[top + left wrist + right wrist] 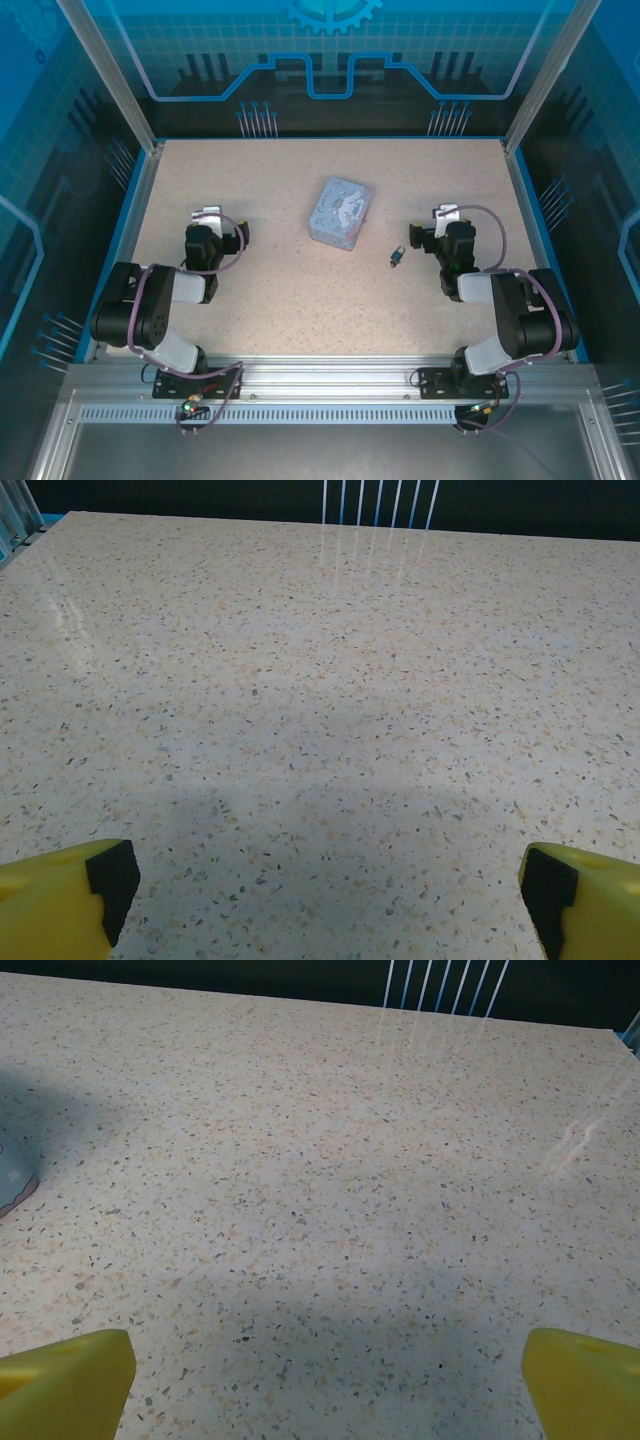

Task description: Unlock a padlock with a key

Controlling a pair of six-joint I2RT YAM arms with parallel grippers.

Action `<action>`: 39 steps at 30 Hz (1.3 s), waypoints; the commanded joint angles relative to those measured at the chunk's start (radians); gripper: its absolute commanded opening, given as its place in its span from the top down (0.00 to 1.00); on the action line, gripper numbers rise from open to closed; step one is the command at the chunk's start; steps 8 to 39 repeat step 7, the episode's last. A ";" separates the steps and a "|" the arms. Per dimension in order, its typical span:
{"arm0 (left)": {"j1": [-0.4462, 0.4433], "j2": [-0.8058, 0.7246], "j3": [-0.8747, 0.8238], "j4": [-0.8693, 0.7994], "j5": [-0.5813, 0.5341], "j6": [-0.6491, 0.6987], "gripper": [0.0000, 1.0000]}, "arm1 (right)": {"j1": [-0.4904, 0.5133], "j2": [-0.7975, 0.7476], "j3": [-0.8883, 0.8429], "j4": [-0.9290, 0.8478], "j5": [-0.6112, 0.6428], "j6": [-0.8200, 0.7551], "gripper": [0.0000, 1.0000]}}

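A: Looking down from overhead, spotting the padlock (398, 257) as a small dark speck lying on the speckled surface (270, 290), right of centre.

B: Near what?

A: Just below and to the right of the pale blue box (340, 212), close by but not touching. Nearer to the right claw (446, 212) than to the left claw (207, 214).

B: And the key?

A: Cannot tell it apart from the padlock at this size.

B: State of the claws?

A: Spread wide on both sides, gripping nothing. From the left wrist, seeing yellow fingers (60, 900) with black pads at the two bottom corners and bare surface between them. From the right wrist, the same wide spread, with yellow tips far apart at the bottom corners.

B: Anything else from the right wrist?

A: A corner of the box (12, 1185) poking in at the left edge, resting on the surface, well apart from the fingers.

B: Arms?

A: Folded low near the front edge, one on each side.
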 commanded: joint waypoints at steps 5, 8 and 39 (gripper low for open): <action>-0.005 -0.009 0.009 0.010 0.012 0.000 0.01 | -0.027 0.006 0.034 -0.028 -0.168 -0.030 0.00; -0.005 -0.010 0.009 0.010 0.011 -0.002 0.01 | -0.027 0.005 0.032 -0.026 -0.165 -0.031 0.00; -0.005 -0.010 0.009 0.010 0.011 -0.002 0.01 | -0.027 0.005 0.032 -0.026 -0.165 -0.031 0.00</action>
